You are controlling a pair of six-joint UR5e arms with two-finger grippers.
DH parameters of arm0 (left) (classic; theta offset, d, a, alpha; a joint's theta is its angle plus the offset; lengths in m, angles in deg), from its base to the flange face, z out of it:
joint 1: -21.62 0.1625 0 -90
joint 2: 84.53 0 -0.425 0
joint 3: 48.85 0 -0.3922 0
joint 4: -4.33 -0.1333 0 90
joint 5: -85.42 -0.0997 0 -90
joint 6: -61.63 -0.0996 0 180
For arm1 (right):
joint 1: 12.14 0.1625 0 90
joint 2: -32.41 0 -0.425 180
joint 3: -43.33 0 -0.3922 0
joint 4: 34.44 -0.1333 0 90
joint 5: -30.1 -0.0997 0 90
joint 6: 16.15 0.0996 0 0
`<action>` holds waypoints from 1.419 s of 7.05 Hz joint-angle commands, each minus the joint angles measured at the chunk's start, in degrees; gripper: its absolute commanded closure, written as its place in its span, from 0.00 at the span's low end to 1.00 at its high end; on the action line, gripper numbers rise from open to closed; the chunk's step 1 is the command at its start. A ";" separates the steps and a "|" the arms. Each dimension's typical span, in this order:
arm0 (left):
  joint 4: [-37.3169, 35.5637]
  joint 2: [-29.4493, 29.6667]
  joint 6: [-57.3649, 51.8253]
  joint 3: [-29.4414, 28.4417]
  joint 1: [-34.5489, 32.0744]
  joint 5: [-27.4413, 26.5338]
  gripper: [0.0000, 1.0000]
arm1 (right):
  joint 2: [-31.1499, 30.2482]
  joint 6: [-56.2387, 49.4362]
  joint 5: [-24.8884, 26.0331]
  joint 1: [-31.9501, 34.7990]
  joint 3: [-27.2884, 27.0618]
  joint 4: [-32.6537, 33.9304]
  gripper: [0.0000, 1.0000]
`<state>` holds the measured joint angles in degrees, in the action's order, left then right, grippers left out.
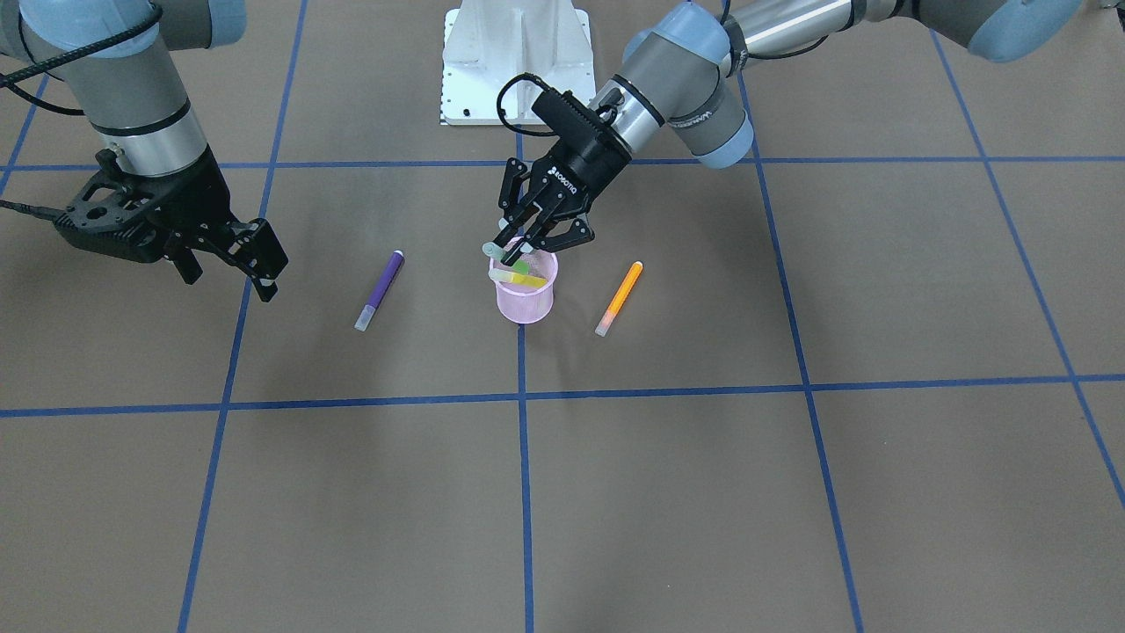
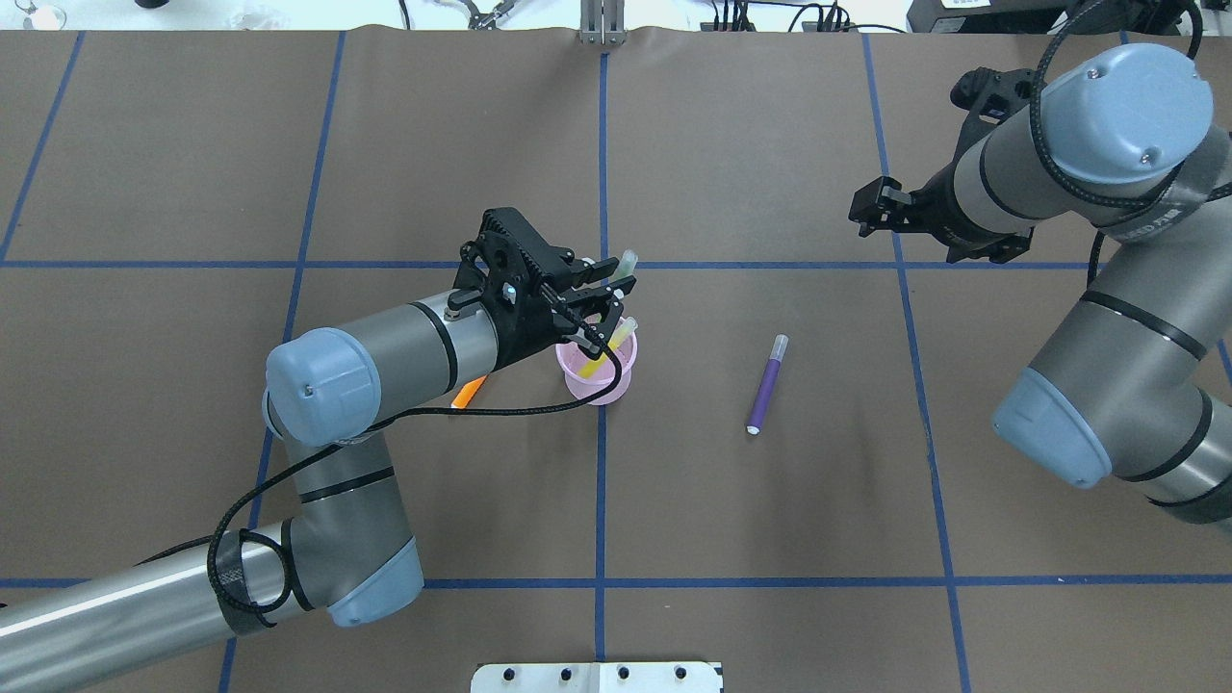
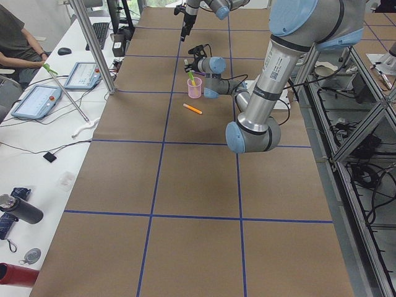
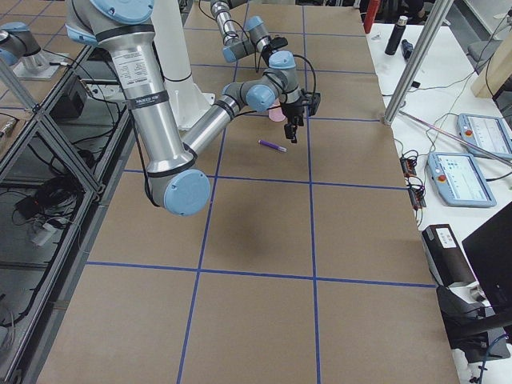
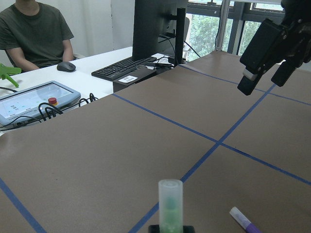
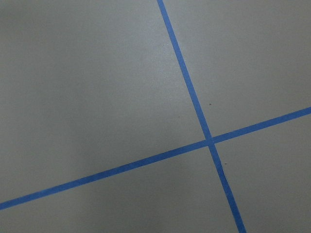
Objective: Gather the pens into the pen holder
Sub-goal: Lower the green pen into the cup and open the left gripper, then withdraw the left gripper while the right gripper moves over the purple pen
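Left hand (image 1: 520,252) clamps the green pen (image 5: 170,208), tilted over the pen holder (image 1: 526,303) rim; right hand (image 1: 228,274) spread, well apart.

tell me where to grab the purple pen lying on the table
Probably best: take the purple pen at mid-barrel from straight above, closing across its width. It lies flat on the table with clear space either side. The open right tool is nearest.
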<state>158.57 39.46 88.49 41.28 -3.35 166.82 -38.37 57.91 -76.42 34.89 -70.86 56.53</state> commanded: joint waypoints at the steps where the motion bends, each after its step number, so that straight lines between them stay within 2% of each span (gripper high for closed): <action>1: -0.08 0.03 0.12 0.05 0.18 -0.01 0.48 | 0.12 0.04 0.09 0.00 0.02 0.00 0.00; 3: -0.16 -0.15 0.12 0.66 0.10 -0.01 0.43 | 0.12 0.04 0.00 0.00 0.28 0.00 0.00; 4: -0.16 -4.24 0.12 3.37 0.01 0.16 0.45 | 0.21 0.12 -0.61 -0.09 0.80 0.00 0.00; 5: -0.08 -11.59 0.55 7.40 -0.17 -0.88 0.45 | 0.47 0.21 -3.92 -0.18 1.15 -0.09 0.00; 6: 0.10 -14.79 1.52 8.13 -0.60 -1.68 0.44 | 1.25 0.65 -7.35 -0.87 1.94 -0.87 0.00; 7: -2.16 -15.69 7.96 7.70 -2.26 -0.99 0.51 | 2.91 1.87 -7.90 -2.88 3.95 -0.88 0.00; 9: -7.78 -17.63 11.10 7.96 -7.26 7.23 0.51 | 6.43 6.17 -7.82 -5.53 9.04 -1.92 0.00; 10: -12.51 -17.72 12.93 8.14 -11.03 14.59 0.51 | 6.45 8.28 -7.99 -5.63 13.07 -7.24 0.00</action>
<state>150.81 22.29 99.32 49.21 -10.37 174.08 -32.63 63.65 -84.22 29.96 -61.93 53.59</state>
